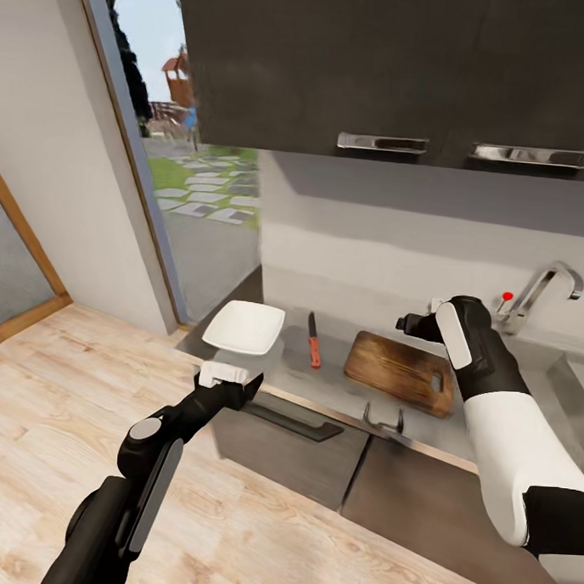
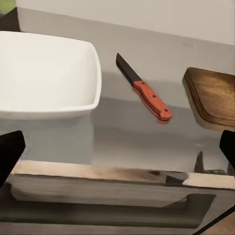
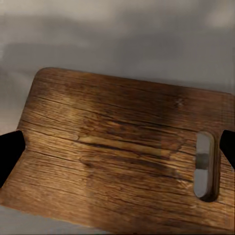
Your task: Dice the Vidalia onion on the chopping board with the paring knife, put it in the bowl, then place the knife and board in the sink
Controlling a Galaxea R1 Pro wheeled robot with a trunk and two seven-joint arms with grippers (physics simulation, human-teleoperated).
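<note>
Early stage, judging by the layout: nothing looks cut. The chopping board point(image 1: 401, 371) lies bare on the countertop point(image 1: 327, 374), no onion or diced pieces on it. The paring knife point(image 1: 313, 340) lies flat just beside the board, on its far-from-tap side, blade pointing toward the backsplash, untouched. The white bowl point(image 1: 244, 327) sits beyond the knife from the board, near the counter end, and looks empty. The sink point(image 1: 569, 372) is on the board's other side by the chrome tap point(image 1: 542, 294); its basin is mostly cut off by the right arm, so I can't tell whether the onion is in there.

Right gripper point(image 1: 414, 323) hovers over the board's far edge. In the right wrist view its dark fingertips point(image 3: 11, 152) sit wide apart at the frame edges with only the board between them: spread, holding nothing. Left gripper point(image 1: 237, 383) hangs in front of the counter edge, below the bowl. Its fingertips point(image 2: 10, 152) are likewise wide apart, empty.

Left to do, apparently: fetch the onion, dice, fill the bowl, then put knife and board in the sink.
</note>
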